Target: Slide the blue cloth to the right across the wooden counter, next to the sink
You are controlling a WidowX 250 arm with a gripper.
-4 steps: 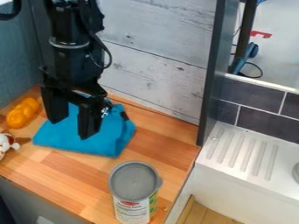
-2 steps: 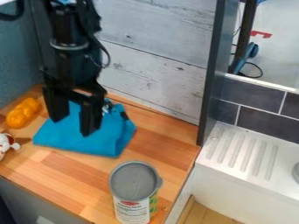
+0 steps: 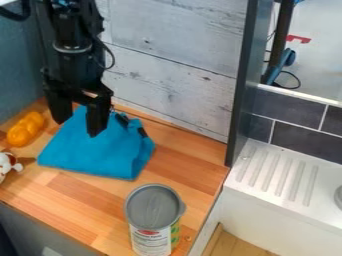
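- Got a can (image 3: 152, 207) with a grey top, standing upright on the near part of the wooden table (image 3: 80, 197), close to the right edge.
- Seeing a white ridged drainer (image 3: 277, 175) off to the right, past a dark upright panel (image 3: 242, 85).
- Spotted a small white and reddish-brown toy (image 3: 5, 164) at the left edge, partly cut off.
- Found a blue cloth (image 3: 100, 152) lying on the left half of the table, wide at the near side, with a couple of dark bits near the far right part.
- Noticed a lumpy orange thing (image 3: 25, 129) left of the cloth, pretty near it.
- Can see the black hand (image 3: 79, 128) hanging over the cloth's far left part, open, with a clear gap. Can't tell about contact with the cloth.
- Got pale wooden boards (image 3: 174, 75) at the far side.
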